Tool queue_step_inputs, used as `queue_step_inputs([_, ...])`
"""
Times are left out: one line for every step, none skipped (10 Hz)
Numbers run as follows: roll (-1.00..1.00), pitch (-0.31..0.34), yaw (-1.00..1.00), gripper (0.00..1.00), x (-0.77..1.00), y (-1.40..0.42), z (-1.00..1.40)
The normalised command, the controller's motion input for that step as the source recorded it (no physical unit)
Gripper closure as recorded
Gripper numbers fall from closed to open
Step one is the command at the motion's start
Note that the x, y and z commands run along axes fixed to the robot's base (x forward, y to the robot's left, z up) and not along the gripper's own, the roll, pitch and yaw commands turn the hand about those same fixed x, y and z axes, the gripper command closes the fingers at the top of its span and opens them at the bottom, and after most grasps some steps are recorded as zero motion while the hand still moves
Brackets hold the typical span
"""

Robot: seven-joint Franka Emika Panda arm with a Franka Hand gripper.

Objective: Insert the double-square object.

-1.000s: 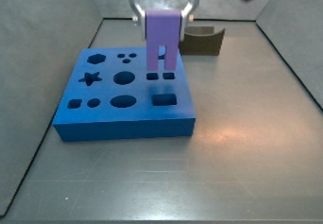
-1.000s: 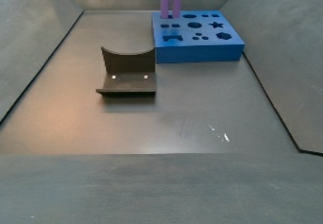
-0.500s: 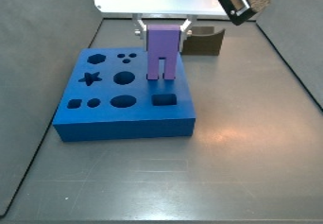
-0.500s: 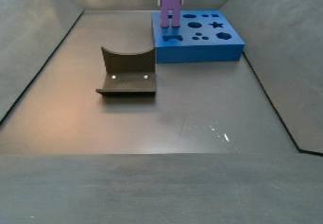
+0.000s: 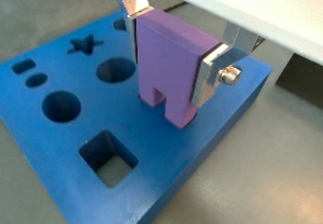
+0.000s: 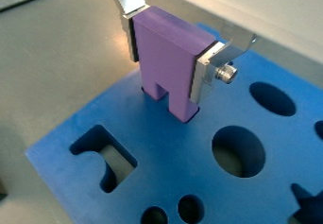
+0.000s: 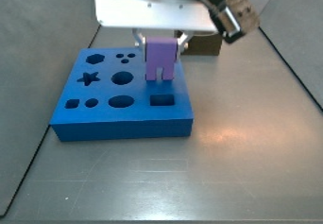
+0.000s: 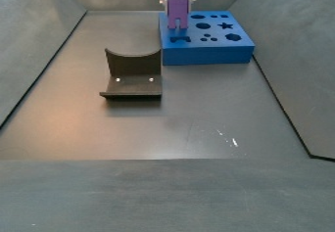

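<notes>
My gripper (image 5: 173,43) is shut on the double-square object (image 5: 173,62), a tall purple block held upright. Its silver fingers (image 5: 212,69) clamp the block's upper sides. The two prongs (image 6: 171,100) point down and meet the top of the blue board (image 5: 190,166) near one edge; the holes under them are hidden. In both side views the block (image 7: 161,60) (image 8: 175,9) stands on the board (image 7: 89,110) (image 8: 210,48) under the gripper (image 7: 161,41). I cannot tell how deep the prongs sit.
The board has several shaped holes: a square one (image 7: 164,99), round ones (image 5: 115,71) and a star (image 7: 90,77). A dark olive curved block (image 8: 131,74) lies on the grey floor, also seen behind the board (image 7: 205,44). Grey walls enclose the floor.
The gripper has come down with the purple block. The prongs hung above the board before and now reach its surface.
</notes>
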Motion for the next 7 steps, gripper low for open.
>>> queue_step_inputs([0.16, -0.140, 0.00, 1.00, 0.00, -0.11, -0.72])
queue_step_inputs([0.13, -0.020, 0.00, 1.00, 0.13, -0.04, -0.65])
queue_step_inputs([0.17, -0.001, 0.00, 1.00, 0.09, -0.04, -0.59])
queue_step_inputs([0.08, -0.017, 0.00, 1.00, 0.07, -0.02, -0.48])
queue_step_inputs([-0.10, -0.064, -0.01, 1.00, 0.00, 0.00, -0.11])
queue_step_inputs([0.01, -0.010, 0.00, 1.00, -0.01, 0.00, 0.00])
queue_step_inputs([0.00, 0.000, 0.00, 1.00, 0.00, 0.00, 0.00])
